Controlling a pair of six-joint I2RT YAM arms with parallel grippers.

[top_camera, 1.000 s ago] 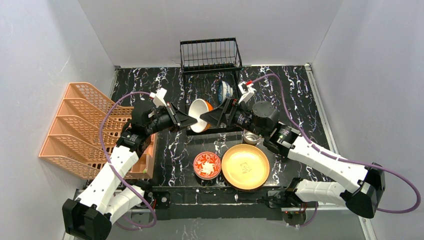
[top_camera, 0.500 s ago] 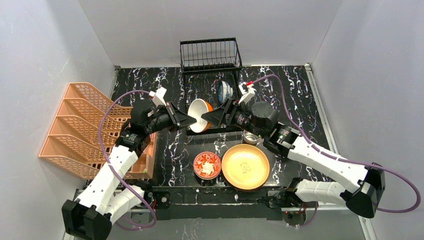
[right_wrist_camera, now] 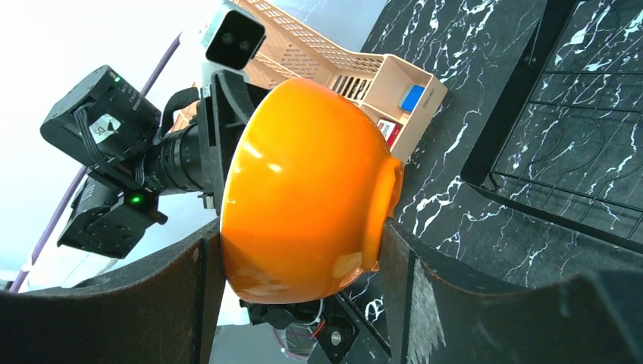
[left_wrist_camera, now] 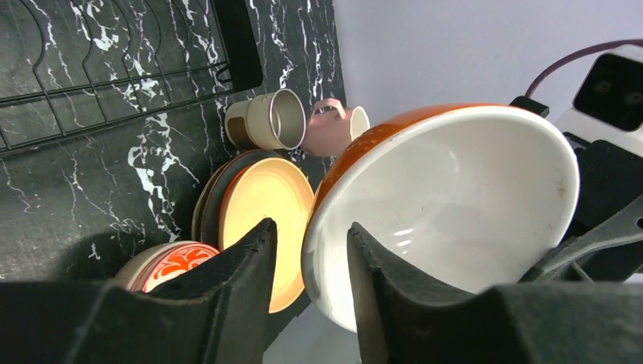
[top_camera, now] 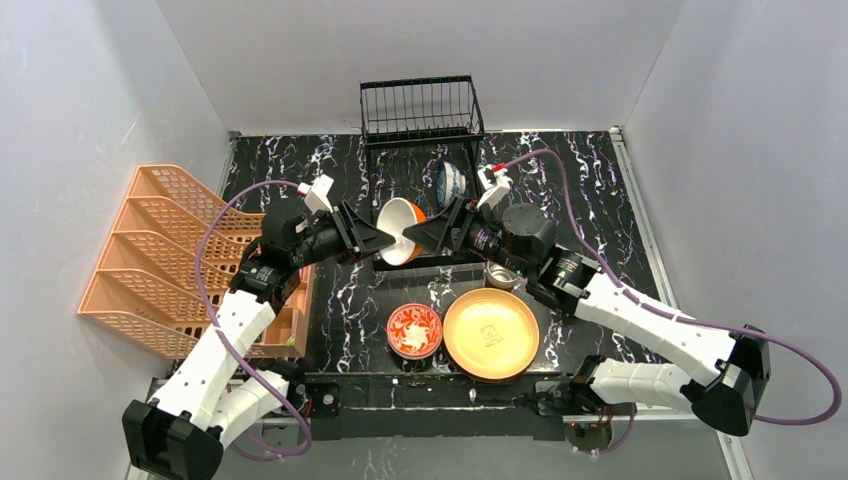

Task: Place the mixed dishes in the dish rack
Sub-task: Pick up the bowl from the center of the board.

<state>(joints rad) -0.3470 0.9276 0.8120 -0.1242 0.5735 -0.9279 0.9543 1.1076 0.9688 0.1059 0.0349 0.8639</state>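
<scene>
Here the right tool (right_wrist_camera: pixel 299 235) clamps the orange bowl (right_wrist_camera: pixel 303 167), the left tool (left_wrist_camera: pixel 311 231) parted around its rim.

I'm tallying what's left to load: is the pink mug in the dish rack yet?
No, the pink mug lies beside the steel cup, well outside the dish rack.

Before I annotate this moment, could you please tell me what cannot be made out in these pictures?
Pink mug: left wrist view, partly behind the orange bowl.
Steel cup: top view, partly under the right arm.
Plates beneath the yellow plate: left wrist view, only rims show, count unclear.
Red floral bowl: left wrist view, cut off by the left tool.
</scene>
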